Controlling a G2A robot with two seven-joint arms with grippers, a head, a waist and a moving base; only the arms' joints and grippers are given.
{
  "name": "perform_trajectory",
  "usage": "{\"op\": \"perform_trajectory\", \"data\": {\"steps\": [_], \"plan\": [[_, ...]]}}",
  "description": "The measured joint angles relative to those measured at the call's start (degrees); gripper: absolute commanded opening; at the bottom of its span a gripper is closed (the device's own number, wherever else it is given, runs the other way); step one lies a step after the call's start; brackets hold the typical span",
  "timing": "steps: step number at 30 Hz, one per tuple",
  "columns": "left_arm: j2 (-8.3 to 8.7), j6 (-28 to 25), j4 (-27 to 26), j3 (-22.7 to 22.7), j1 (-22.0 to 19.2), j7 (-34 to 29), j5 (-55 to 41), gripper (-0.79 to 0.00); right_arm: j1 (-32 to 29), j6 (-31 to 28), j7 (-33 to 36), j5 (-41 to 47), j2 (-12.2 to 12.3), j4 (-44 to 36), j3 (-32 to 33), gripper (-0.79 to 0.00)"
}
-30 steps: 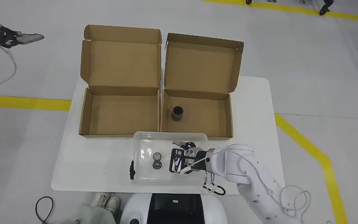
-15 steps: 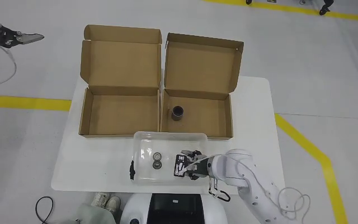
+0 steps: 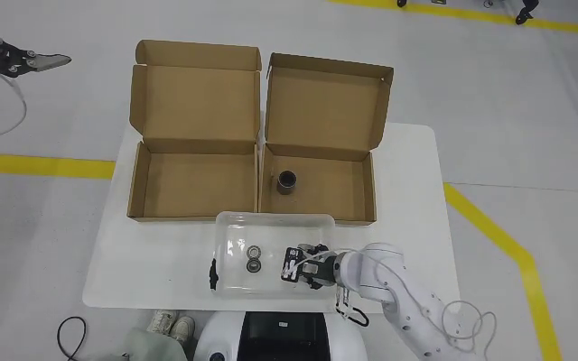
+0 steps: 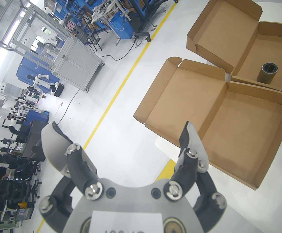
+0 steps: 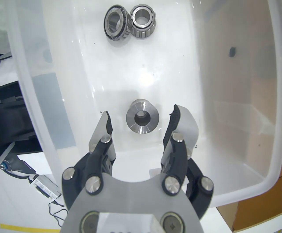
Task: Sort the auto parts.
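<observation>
The right end effector point(image 5: 141, 111) hangs inside a clear plastic bin point(image 3: 271, 215) that stands at the near edge of the white worktop point(image 3: 153, 262). Its fingers are parted to a middling width, one on each side of a short metal bushing point(image 5: 142, 119). The bushing lies on the bin floor with its bore facing up, and a gap shows between it and each pad, so nothing is gripped. Farther along the bin floor two tapered roller bearings point(image 5: 115, 23) point(image 5: 143, 21) lie touching one another, well apart from the bushing. Behind the bin two open cardboard boxes stand side by side with their lids folded back. The left box point(image 3: 191, 185) is bare inside, and the right box point(image 3: 334, 194) holds one dark cylindrical sleeve point(image 3: 287, 181) standing upright near its left wall. The left end effector point(image 4: 120, 125) is spread wide and holds nothing. It is off the worktop's left side, above the floor, facing toward the boxes.
</observation>
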Motion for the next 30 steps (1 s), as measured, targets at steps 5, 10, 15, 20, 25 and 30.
{"op": "perform_trajectory", "data": {"steps": [5,10,15,20,25,30], "plan": [[0.0,0.0,0.0,0.0,0.0,0.0,0.0,0.0,1.09,1.03,-0.38,-1.05,-0.09,1.38,-1.46,-0.292],[0.0,0.0,0.0,0.0,0.0,0.0,0.0,0.0,1.91,1.93,-1.06,-1.52,-0.18,2.48,-2.6,-0.332],[0.0,0.0,0.0,0.0,0.0,0.0,0.0,0.0,2.3,2.87,-2.02,-2.16,-0.16,3.37,-3.36,-0.428],[0.0,0.0,0.0,0.0,0.0,0.0,0.0,0.0,2.61,3.61,-2.26,-2.28,-0.1,3.66,-3.74,-0.736],[0.0,0.0,0.0,0.0,0.0,0.0,0.0,0.0,2.7,4.44,-2.37,-1.87,0.0,3.56,-3.77,-0.785],[0.0,0.0,0.0,0.0,0.0,0.0,0.0,0.0,2.71,5.25,-4.38,-0.68,0.12,2.22,-3.28,-0.785]]}}
